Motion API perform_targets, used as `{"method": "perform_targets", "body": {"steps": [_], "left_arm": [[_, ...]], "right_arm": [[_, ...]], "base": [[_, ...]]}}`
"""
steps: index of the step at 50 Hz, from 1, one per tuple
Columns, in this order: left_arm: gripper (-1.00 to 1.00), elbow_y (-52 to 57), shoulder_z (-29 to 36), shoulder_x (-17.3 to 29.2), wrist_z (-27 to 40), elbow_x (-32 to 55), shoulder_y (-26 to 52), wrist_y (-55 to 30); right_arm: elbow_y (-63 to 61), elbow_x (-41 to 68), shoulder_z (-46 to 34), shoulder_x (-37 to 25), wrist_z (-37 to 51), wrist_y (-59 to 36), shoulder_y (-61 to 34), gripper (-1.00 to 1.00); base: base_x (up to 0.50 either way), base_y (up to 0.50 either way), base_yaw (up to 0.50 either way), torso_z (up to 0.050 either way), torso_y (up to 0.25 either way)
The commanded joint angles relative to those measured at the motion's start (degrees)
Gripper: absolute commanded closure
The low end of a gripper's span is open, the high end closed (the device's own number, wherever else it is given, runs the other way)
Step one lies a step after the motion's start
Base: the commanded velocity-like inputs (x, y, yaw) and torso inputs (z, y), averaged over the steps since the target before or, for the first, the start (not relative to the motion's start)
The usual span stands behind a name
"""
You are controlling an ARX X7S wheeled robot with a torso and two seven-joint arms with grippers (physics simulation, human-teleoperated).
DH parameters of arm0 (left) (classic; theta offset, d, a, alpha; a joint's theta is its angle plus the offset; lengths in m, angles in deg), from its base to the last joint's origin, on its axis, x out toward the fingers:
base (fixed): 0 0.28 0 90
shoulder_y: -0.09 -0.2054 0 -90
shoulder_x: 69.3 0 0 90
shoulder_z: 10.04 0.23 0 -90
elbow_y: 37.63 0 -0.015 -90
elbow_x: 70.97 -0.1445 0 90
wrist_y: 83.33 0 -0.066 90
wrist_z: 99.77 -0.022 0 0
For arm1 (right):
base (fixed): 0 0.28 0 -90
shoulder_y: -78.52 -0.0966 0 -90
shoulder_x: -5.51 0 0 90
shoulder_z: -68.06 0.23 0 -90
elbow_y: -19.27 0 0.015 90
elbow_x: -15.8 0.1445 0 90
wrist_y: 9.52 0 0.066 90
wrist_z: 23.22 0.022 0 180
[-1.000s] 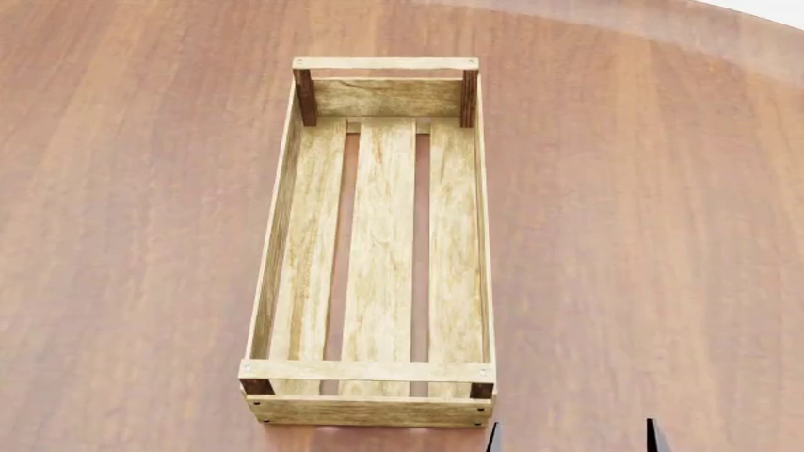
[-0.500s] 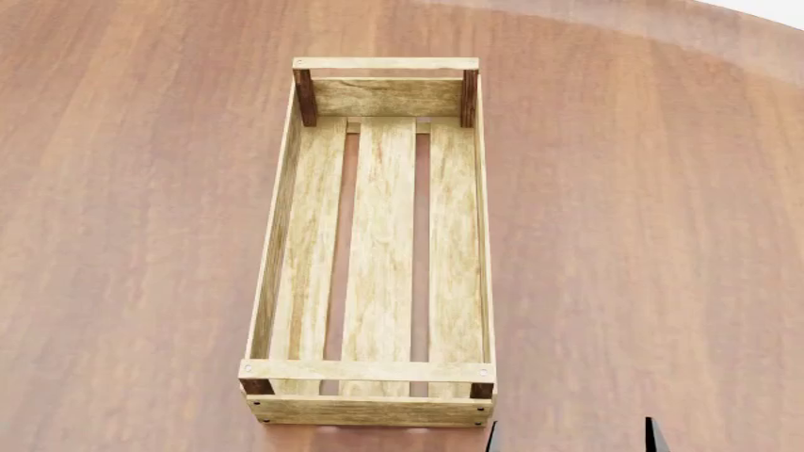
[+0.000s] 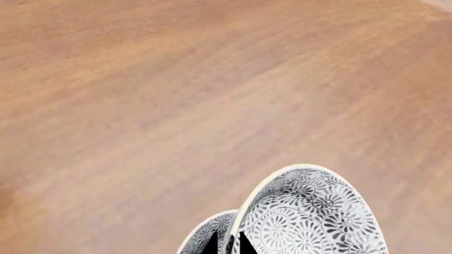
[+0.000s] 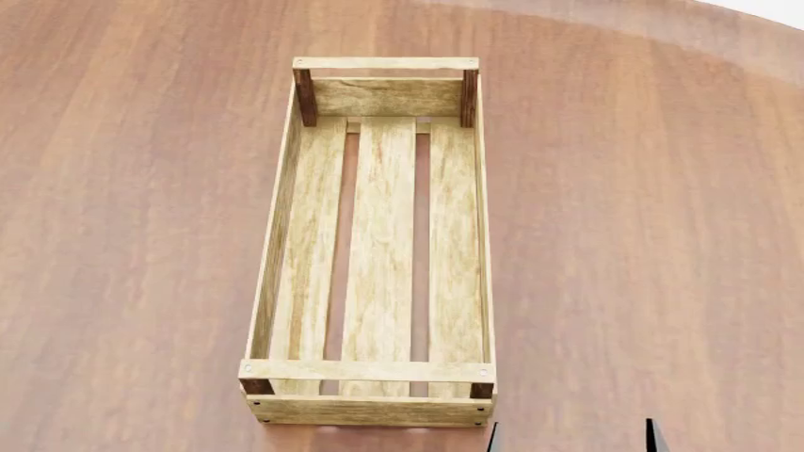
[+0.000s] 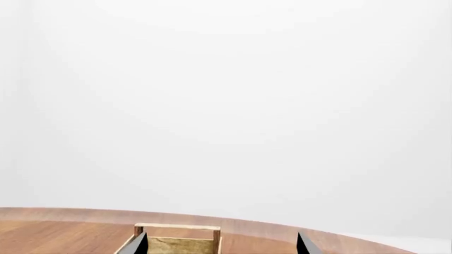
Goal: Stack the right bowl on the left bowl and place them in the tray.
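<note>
The round reddish-brown wooden table [image 4: 653, 235] carries the long rectangular light-wood slatted tray [image 4: 377, 240], which is empty; its long axis runs straight away from the robot, near end close to the lower edge of the head view. The two grey-and-white patterned bowls [image 3: 310, 217] appear only in the left wrist view, one tilted on edge, with the left gripper [image 3: 227, 244] clamped on its rim, the other separate and partly behind it; they are outside the head view, so their bearing from the tray cannot be told. The right gripper [image 4: 571, 438] stands spread and empty, just right of the tray's near end. Judgement: the left arm delivers along the long axis.
</note>
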Motion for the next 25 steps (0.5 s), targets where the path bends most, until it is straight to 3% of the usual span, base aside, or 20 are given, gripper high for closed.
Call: {"method": "perform_targets", "body": {"steps": [1, 10, 11, 25], "left_arm": [[1.0, -1.0, 0.1, -0.9, -1.2, -3.2, 1.2, -1.0], [1.0, -3.0, 1.5, -1.4, -1.6, -4.2, 2.3, -1.2], [-1.0, -2.8, 1.5, -1.4, -1.4, -4.2, 2.2, -1.1], [-1.0, -2.9, 1.2, -1.5, -1.3, -4.6, 1.8, -0.8]], "right_arm": [[0.0, -1.0, 1.0, 0.9, -0.9, -0.1, 0.0, -1.0], [-0.3, -0.9, 0.9, 0.8, -0.7, -0.4, 0.0, -1.0], [-0.3, -0.9, 1.0, 0.7, -0.7, -0.3, 0.0, -1.0], [0.4, -0.7, 0.7, 0.8, -0.4, -0.1, -0.2, -1.0]], "base": [[0.0, 0.0, 0.0, 0.0, 0.0], [0.0, 0.0, 0.0, 0.0, 0.0], [0.0, 0.0, 0.0, 0.0, 0.0], [0.0, 0.0, 0.0, 0.0, 0.0]]}}
